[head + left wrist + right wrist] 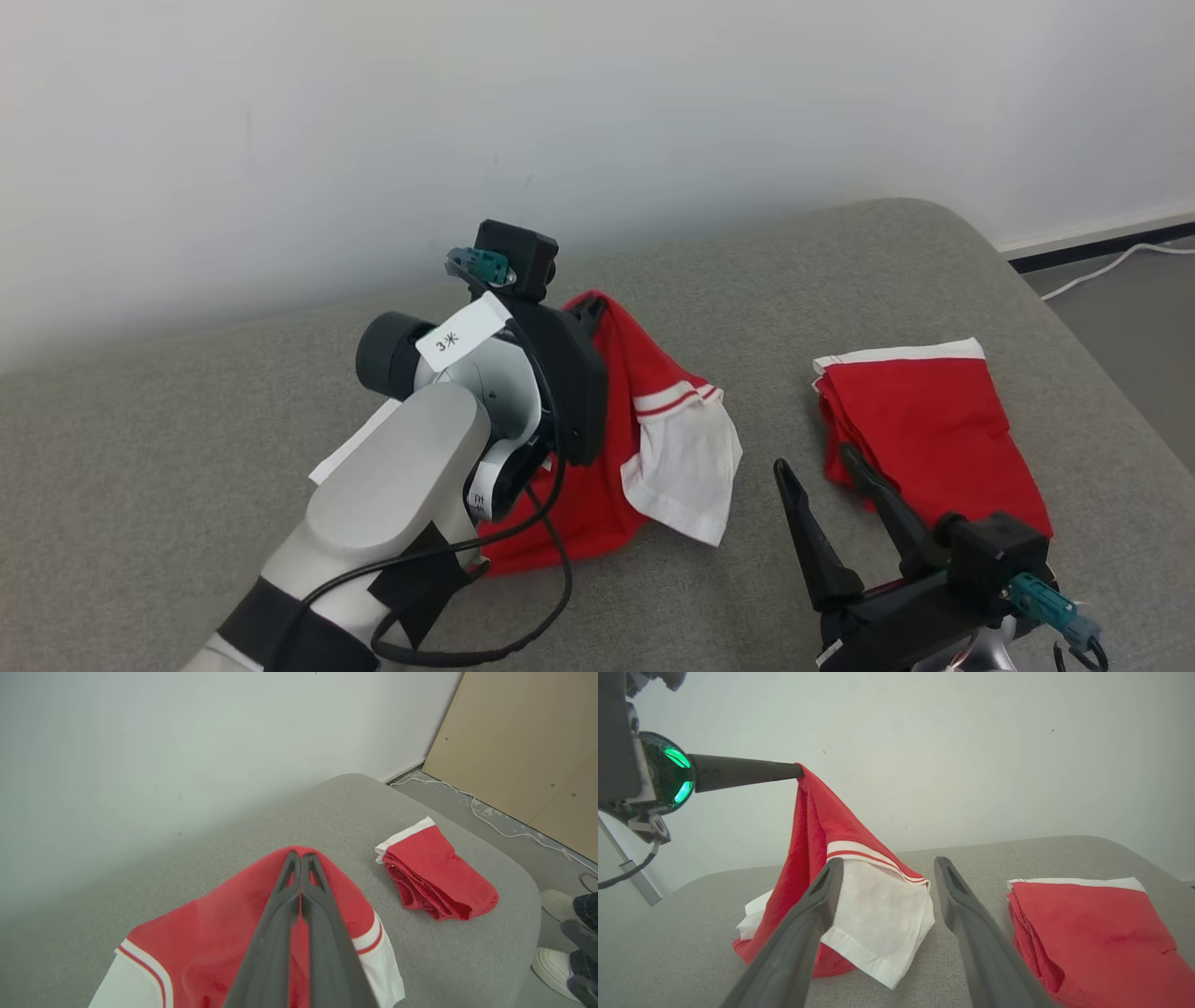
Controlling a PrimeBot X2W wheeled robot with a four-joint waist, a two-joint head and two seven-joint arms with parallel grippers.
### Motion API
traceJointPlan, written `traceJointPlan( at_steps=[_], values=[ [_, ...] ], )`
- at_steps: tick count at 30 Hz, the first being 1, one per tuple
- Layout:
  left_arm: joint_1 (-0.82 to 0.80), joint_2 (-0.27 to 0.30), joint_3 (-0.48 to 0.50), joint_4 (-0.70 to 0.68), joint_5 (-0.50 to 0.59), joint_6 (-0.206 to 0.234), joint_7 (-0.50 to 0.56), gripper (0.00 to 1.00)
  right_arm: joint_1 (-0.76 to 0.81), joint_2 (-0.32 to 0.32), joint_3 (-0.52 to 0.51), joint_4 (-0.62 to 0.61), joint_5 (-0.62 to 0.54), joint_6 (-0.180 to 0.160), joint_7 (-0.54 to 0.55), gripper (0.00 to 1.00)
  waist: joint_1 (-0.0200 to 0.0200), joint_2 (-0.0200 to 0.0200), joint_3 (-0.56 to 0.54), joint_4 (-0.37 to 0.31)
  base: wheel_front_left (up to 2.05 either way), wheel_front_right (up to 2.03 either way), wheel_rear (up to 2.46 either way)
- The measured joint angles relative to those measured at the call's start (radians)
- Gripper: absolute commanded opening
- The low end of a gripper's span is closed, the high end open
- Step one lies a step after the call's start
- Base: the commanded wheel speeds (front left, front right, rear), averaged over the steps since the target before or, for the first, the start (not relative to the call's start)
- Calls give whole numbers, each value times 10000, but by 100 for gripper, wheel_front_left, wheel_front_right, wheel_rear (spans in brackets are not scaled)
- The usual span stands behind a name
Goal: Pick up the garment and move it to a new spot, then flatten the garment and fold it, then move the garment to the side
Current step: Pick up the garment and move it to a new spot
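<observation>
The left gripper (pixel 299 856) is pinched fully shut on a fold of the red garment (pixel 653 373), its two fingers pressed together over the cloth. From that pinch the garment hangs in a tent shape, so its long axis runs steeply from the fingertips down to the grey cushion (pixel 187 467), where the lower part lies bunched below the gripper's wrist. It is a red top with white sleeves, each set off by a white-and-red striped band. One sleeve droops on the side toward the right gripper (pixel 812 459), hem stitching showing. The right gripper stands wide open and empty, fingers pointing toward that sleeve. Beside its outer finger lies a folded red cloth (pixel 934 439) with a white edge.
</observation>
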State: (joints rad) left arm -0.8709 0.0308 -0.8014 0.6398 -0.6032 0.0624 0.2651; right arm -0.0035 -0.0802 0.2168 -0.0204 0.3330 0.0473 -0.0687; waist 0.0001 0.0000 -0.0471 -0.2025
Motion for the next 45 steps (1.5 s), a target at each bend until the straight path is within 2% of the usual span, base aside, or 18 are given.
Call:
traceJointPlan(
  at_steps=[1,8,15,21,28,31,35,39,42,45],
  values=[
    [40,6,-92,52,-105,-2,86,100,7,-2,-44,-4,0,-36,-25,100,1,0,44,24,0,0,0],
    [509,15,-224,481,-623,-117,550,100,49,0,-201,2,90,-119,-159,100,0,1,173,512,0,0,0],
    [895,121,311,510,-945,-176,382,100,140,8,-274,82,94,-144,-288,100,0,1,169,1200,0,0,0],
    [1630,1060,846,-142,-936,105,-558,100,173,15,-309,165,102,-224,-384,100,0,0,58,1766,0,0,0],
    [3251,2232,1108,-1737,-761,117,-2023,100,270,29,-454,257,182,-336,-560,100,-1,0,-267,2153,0,0,0],
    [4072,2644,1300,-2537,-529,274,-2740,100,489,42,-579,251,207,-458,-640,100,-1,0,-406,2245,0,0,0],
    [5041,2936,1722,-3398,-351,483,-3678,100,769,48,-836,251,305,-575,-740,100,-1,0,-503,2390,0,0,0],
    [6434,3060,2853,-4174,-510,619,-4780,100,818,36,-1064,284,366,-663,-874,100,0,0,-565,2563,0,0,0],
    [7279,2907,3503,-4543,-702,654,-5124,100,877,29,-1189,278,389,-740,-947,100,-1,0,-594,2650,0,0,0],
    [7938,2485,4201,-4732,-894,650,-5139,100,1014,-2,-1233,291,422,-750,-986,100,-2,0,-609,2746,0,0,0]
  ],
)
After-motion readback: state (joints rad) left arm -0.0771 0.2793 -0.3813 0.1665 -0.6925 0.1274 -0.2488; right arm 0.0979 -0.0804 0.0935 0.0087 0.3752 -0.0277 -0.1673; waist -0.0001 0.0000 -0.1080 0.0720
